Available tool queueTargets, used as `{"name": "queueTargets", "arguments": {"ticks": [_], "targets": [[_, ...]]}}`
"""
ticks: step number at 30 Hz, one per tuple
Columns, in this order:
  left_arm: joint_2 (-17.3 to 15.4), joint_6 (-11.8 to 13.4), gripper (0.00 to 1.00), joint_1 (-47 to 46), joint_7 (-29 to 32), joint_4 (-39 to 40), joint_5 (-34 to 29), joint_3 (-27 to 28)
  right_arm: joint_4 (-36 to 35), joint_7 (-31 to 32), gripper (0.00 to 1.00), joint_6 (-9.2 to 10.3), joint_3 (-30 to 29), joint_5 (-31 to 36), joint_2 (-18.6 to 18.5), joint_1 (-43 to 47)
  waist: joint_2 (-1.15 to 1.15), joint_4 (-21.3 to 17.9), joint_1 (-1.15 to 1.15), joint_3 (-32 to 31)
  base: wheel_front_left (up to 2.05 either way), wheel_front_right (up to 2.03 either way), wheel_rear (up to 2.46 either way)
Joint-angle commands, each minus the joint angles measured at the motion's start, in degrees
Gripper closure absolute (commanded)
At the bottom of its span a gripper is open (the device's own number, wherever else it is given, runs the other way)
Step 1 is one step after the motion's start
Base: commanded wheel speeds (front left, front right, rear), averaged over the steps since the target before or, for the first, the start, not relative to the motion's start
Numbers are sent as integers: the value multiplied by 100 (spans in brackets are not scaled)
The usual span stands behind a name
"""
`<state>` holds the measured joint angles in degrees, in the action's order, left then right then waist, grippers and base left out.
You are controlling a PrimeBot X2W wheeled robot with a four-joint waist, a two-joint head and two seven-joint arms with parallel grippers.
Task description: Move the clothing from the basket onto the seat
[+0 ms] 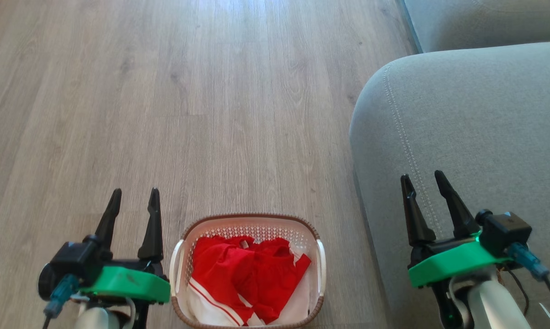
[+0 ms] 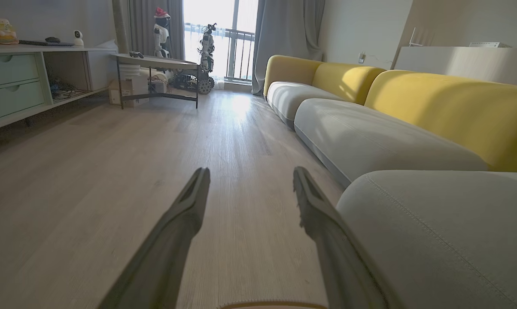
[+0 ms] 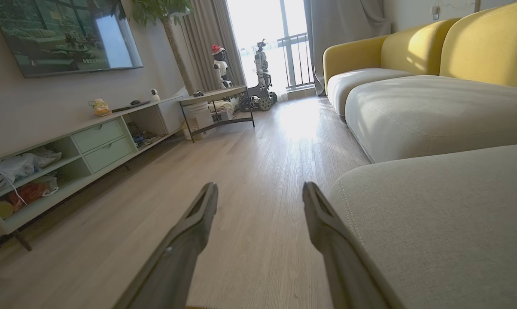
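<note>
While the wooden floor (image 1: 211, 91) spreads ahead, the grey-green seat (image 1: 476, 128) fills the right side. Just left of it the basket (image 1: 250, 215) sits on the floor, with the red and white clothing (image 1: 247, 274) heaped inside. Flanking the basket, the left gripper (image 1: 135, 189) and the right gripper (image 1: 421, 174) hang with jaws spread, holding nothing.

The clothing (image 1: 250, 274) lies in the basket (image 1: 247, 218) on the floor (image 1: 165, 114), left of the seat (image 1: 476, 119).

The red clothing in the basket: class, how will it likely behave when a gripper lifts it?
The clothing lies crumpled and folded, so it is probably floppy and will drape. It looks thin, so likely light. Piled in the basket, pieces may trail together.
</note>
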<state>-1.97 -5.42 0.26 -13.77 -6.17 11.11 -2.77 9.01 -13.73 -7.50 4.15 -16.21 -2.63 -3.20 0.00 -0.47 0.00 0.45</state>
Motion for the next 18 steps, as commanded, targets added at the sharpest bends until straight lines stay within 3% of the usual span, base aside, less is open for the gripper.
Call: {"name": "queueTargets", "arguments": {"ticks": [1, 18], "targets": [[-90, 40, 0, -282, -101, 216, -225, 170, -217, -105, 0, 1, 162, 206, -25, -323, 0, 0, 0, 6, 0, 0, 0], [-91, 49, 0, -314, -123, 116, -243, 190, -67, -127, 0, 1, 161, 237, -25, -370, 0, -55, 0, 40, 0, 0, 0]]}}
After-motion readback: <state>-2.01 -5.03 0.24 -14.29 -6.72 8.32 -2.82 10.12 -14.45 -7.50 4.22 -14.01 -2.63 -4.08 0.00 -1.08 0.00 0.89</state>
